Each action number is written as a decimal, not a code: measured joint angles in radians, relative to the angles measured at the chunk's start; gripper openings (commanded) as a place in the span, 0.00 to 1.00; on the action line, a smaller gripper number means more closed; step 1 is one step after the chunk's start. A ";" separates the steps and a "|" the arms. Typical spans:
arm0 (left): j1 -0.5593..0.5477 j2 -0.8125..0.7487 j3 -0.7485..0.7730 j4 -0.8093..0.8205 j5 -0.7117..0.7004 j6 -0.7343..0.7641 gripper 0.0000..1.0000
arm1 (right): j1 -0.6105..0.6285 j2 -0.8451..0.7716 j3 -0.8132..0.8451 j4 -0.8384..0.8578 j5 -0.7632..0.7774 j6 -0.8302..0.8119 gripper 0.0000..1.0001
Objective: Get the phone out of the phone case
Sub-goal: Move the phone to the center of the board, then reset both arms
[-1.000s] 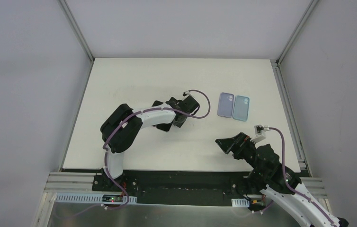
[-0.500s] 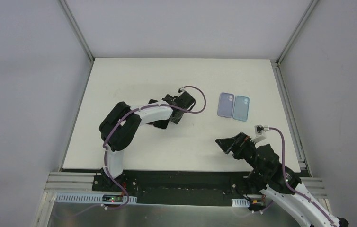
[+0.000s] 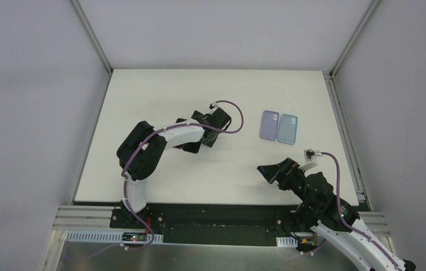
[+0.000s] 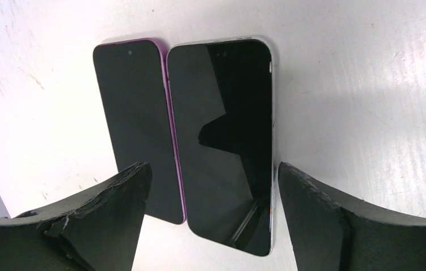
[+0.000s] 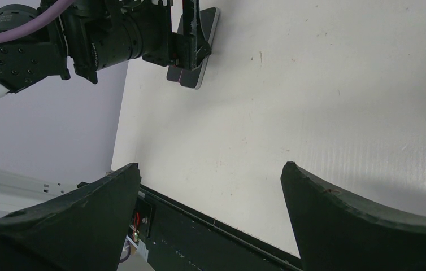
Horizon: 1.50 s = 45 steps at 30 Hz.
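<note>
Two dark-screened phones lie face up side by side on the white table. In the left wrist view one has a purple rim (image 4: 134, 118) and the other a silver rim (image 4: 225, 141). I cannot tell whether the purple rim is a case. My left gripper (image 4: 213, 169) is open and hovers over them, its jaws either side of the silver-rimmed phone's near end, not touching it. In the top view the left gripper (image 3: 195, 142) covers most of both phones. A lilac case (image 3: 269, 125) and a light blue case (image 3: 287, 129) lie together at the right. My right gripper (image 3: 268, 171) is open and empty.
The table's near edge with the black rail (image 5: 211, 237) runs under my right gripper. Metal frame posts (image 3: 92, 36) bound the table's far corners. In the right wrist view the left arm's wrist (image 5: 103, 34) stands over the phones (image 5: 195, 70).
My left arm has shifted a little to the left and back over the two phones. The right arm and the two cases have not moved.
</note>
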 measured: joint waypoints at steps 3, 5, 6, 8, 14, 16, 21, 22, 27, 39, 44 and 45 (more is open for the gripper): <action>-0.002 -0.023 -0.013 -0.003 -0.003 -0.009 0.89 | 0.000 0.000 0.000 0.000 -0.001 0.000 0.99; -0.007 -0.051 -0.022 -0.005 -0.007 -0.016 0.91 | 0.000 0.000 0.000 0.001 -0.003 0.000 0.99; -0.011 -0.070 -0.025 -0.008 -0.010 -0.022 0.91 | 0.000 0.000 0.000 0.001 -0.003 0.000 0.99; -0.023 -0.112 -0.029 -0.006 -0.018 -0.029 0.92 | 0.000 0.000 0.000 0.001 -0.003 -0.001 0.99; -0.060 -0.272 -0.080 0.004 -0.021 -0.077 0.96 | 0.000 0.028 0.006 0.006 0.000 0.009 0.99; -0.061 -0.333 -0.122 0.005 -0.021 -0.102 0.97 | 0.000 0.050 0.021 0.001 0.008 0.018 0.99; -0.058 -0.528 -0.254 -0.008 -0.024 -0.184 0.99 | 0.000 0.100 0.097 -0.007 0.063 0.029 0.99; -0.058 -0.572 -0.276 -0.007 -0.024 -0.201 0.99 | 0.000 0.108 0.109 -0.008 0.074 0.026 0.99; -0.036 -0.825 -0.389 -0.008 -0.025 -0.281 0.99 | 0.000 0.210 0.176 -0.005 0.151 0.018 0.99; 0.428 -0.932 -0.563 0.171 -0.050 -0.137 0.99 | -0.284 0.829 0.214 0.410 0.691 -0.252 0.99; 0.488 -0.873 -0.612 0.333 0.031 -0.010 0.99 | -0.474 0.950 0.047 0.751 0.696 -0.497 0.99; 0.494 -0.872 -0.626 0.365 0.046 0.012 0.99 | -0.488 0.976 0.027 0.789 0.689 -0.518 0.99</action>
